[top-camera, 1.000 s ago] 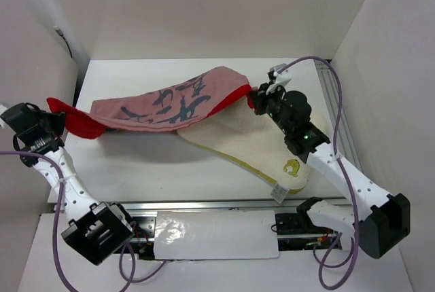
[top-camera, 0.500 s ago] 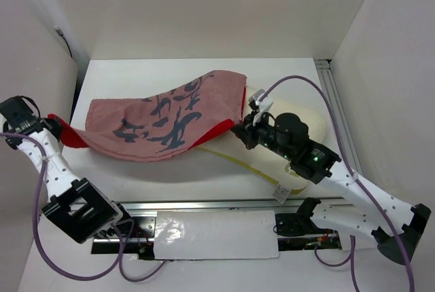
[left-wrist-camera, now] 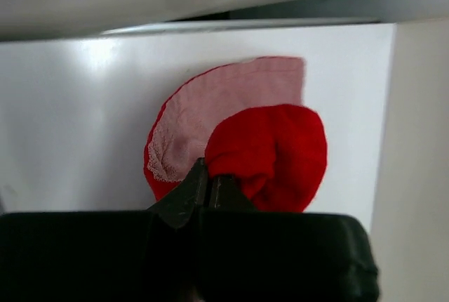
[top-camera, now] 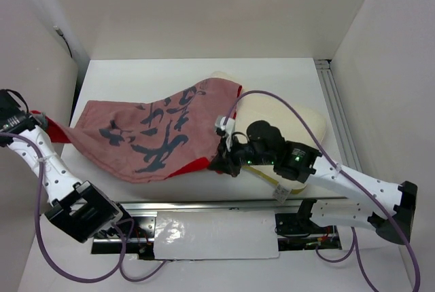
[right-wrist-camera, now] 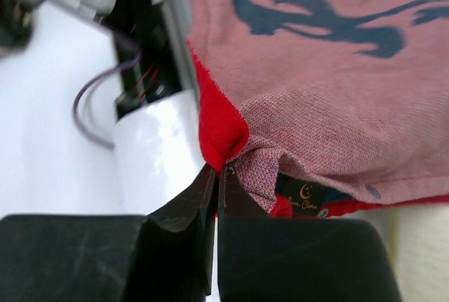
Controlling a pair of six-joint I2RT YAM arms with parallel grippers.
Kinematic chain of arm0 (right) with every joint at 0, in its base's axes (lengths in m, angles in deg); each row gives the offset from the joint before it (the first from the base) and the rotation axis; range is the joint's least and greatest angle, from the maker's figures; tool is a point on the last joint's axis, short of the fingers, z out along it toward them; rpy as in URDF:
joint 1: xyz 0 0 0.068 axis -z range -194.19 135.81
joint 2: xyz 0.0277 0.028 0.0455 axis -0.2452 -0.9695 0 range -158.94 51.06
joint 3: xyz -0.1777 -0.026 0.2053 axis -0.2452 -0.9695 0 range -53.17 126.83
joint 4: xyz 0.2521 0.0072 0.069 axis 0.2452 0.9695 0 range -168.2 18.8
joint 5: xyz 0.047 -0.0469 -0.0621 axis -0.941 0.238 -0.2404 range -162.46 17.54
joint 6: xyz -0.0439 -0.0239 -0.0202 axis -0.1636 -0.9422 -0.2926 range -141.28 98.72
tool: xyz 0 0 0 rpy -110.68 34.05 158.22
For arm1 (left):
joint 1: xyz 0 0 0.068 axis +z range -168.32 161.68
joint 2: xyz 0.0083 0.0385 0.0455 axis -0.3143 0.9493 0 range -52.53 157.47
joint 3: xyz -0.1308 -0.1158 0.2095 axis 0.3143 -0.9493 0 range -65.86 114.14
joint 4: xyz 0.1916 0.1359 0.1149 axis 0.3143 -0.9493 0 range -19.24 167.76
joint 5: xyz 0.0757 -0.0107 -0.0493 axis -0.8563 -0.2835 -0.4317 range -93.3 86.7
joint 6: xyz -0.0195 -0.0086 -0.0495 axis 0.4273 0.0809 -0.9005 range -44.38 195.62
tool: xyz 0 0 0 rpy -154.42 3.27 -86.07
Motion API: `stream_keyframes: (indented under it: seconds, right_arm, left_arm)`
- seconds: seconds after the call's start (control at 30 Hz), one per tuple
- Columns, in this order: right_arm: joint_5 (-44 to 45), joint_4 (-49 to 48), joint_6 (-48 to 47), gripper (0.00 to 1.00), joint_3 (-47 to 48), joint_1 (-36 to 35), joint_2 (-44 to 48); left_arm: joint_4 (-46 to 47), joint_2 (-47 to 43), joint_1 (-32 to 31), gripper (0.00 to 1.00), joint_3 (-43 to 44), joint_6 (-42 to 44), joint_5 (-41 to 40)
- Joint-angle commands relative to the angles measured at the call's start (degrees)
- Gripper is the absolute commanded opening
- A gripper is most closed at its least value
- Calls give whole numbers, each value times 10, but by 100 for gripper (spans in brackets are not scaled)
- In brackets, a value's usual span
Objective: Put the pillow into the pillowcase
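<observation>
The pillowcase lies stretched across the table, faded pinkish-red side up with dark markings, bright red at its edges. Its right part covers part of the cream pillow, which shows at the right with a white tag near the front edge. My right gripper is shut on the pillowcase's near right corner, high over the front of the table. My left gripper is shut on the red left corner at the table's left edge.
White walls close in the table on the left, back and right. A metal rail runs along the front edge, with the arm bases below it. A dark label hangs inside the pillowcase's opening.
My right gripper has pulled its pillowcase corner toward the front left, drawing the fabric over the pillow. The left arm has swung farther left, keeping its corner.
</observation>
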Motion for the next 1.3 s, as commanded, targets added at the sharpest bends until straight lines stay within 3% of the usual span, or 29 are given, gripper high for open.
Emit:
stream_keyframes:
  seconds: [0.0,0.07,0.1,0.13,0.17,0.2,0.23,0.27,0.3,0.33,0.4,0.47,0.63,0.67,0.73,0.77,0.87,0.97,1.07,1.13,1.27]
  right_arm:
    - [-80,29,8,0,-17,-28,-11]
    - [-51,41,33,0,-40,-42,-26]
    - [-51,48,49,0,-46,-42,-33]
    - [-51,54,55,2,-46,-42,-49]
    - [-45,71,55,9,-46,-42,-56]
    - [-45,79,55,12,-38,-42,-63]
    - [-39,85,35,18,-33,-42,-63]
    - [-39,94,25,43,-27,-42,-72]
    - [-34,94,16,61,-12,-42,-81]
    - [-28,101,5,73,-4,-42,-90]
    - [39,116,14,93,12,-42,-90]
    - [86,116,29,100,19,-33,-90]
    - [206,116,100,100,32,105,-85]
    - [212,116,123,100,32,131,-85]
    - [245,123,151,100,26,212,-85]
    - [252,123,167,100,26,237,-85]
    - [253,116,173,100,12,328,-85]
    - [246,109,173,100,6,388,-105]
    - [266,103,173,100,11,419,-124]
    - [285,109,173,100,11,430,-151]
    - [278,91,183,100,11,454,-201]
  left_arm:
    - [-24,-24,17,2,-45,-1,4]
    - [-42,-32,18,27,-60,-1,4]
    - [-51,-38,18,44,-60,-1,4]
    - [-51,-38,18,70,-67,12,16]
    - [-51,-44,18,90,-67,18,27]
    - [-51,-49,18,100,-67,18,36]
    - [-51,-50,18,100,-67,18,53]
    - [-51,-56,18,100,-67,23,63]
    - [-42,-57,18,100,-67,29,76]
    - [-27,-64,18,100,-59,44,102]
    - [-19,-70,-4,100,-51,52,102]
    - [-7,-76,-64,100,-34,65,93]
    - [37,-65,-288,100,-8,87,19]
    - [47,-58,-382,100,1,99,-22]
    - [67,-25,-479,100,8,112,-61]
    - [76,-10,-569,96,15,131,-89]
    - [118,59,-722,93,20,162,-115]
    - [143,139,-813,92,33,194,-124]
    - [129,206,-852,96,75,194,-169]
    - [62,266,-853,97,114,148,-198]
    - [39,272,-768,99,78,80,-181]
